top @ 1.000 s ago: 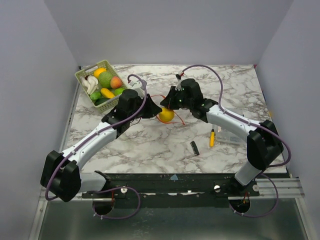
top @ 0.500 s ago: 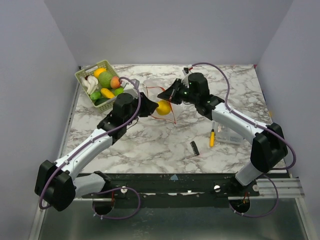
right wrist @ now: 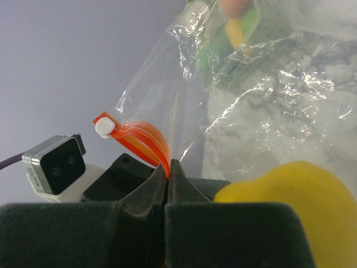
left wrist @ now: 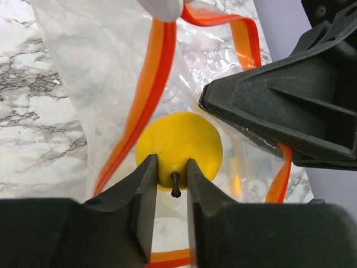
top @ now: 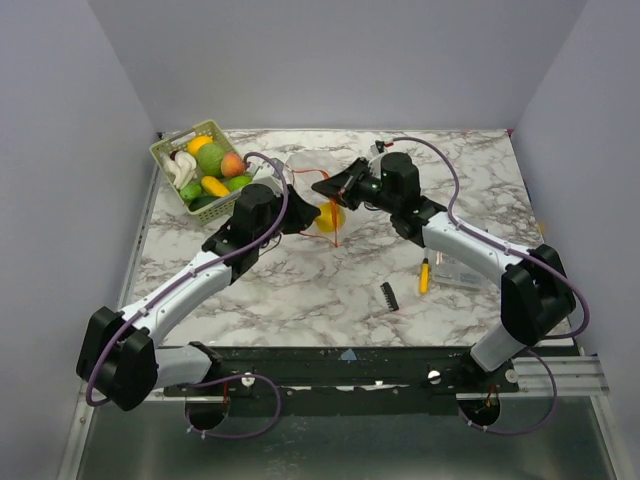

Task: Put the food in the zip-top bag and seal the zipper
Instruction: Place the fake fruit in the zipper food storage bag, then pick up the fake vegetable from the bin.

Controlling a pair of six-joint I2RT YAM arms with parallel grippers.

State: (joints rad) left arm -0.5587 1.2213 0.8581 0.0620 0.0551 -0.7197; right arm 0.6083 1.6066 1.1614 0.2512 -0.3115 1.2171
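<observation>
My left gripper (left wrist: 170,167) is slightly open and opening around a yellow toy fruit's stem end. The fruit (top: 330,215) sits in the open mouth of the clear zip-top bag (left wrist: 100,61), with the red-orange zipper (left wrist: 150,95) looping around it. My right gripper (right wrist: 168,167) is shut on the zipper (right wrist: 146,138) and holds that edge up off the table; the white slider (right wrist: 104,127) sits at the strip's end. From above, the right gripper (top: 325,187) faces the left gripper (top: 310,215) across the bag. More food lies in the green basket (top: 165,147).
The green basket stands at the back left corner. A yellow-handled screwdriver (top: 424,275), a clear rigid box (top: 458,272) and a small black part (top: 388,295) lie at the right front of the marble table (top: 300,290).
The right gripper has raised the bag's zipper edge up and toward the back. The left gripper has barely moved, and the yellow fruit is still in the bag's mouth.
</observation>
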